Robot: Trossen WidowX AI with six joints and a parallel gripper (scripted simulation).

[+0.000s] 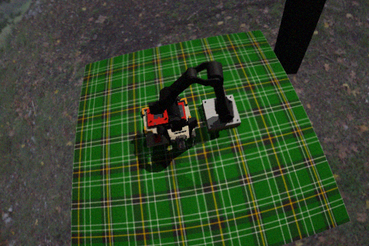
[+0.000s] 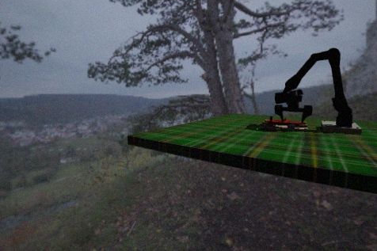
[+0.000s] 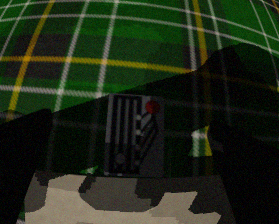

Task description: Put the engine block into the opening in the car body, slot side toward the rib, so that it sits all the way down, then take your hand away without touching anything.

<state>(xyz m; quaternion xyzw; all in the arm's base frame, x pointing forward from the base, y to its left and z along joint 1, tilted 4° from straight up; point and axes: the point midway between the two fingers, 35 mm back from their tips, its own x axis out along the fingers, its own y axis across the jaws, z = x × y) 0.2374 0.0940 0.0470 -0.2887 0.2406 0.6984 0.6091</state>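
The car body [image 1: 177, 133] [image 2: 296, 124] [image 3: 110, 196] is cream with grey patches and red on top in the top view. The arm covers much of it, and I cannot make out its opening or rib. The engine block [image 1: 181, 144] [image 3: 125, 135] is dark grey with long slots and a red cap. In the wrist view it appears beside the body's cream edge, with shadowed cloth around it; it does not look seated in the body. My gripper [image 1: 174, 128] [image 2: 293, 120] [image 3: 131, 123] is wide open and empty, low over the body, its fingers on either side of the block in the wrist view.
The arm's pale base plate [image 1: 211, 109] [image 2: 328, 123] is close to the right of the body. The plaid cloth top [image 1: 217, 201] [image 2: 206, 138] extends around both. A tall dark post [image 1: 302, 22] stands beyond the far right edge. Shadows darken the area around the block.
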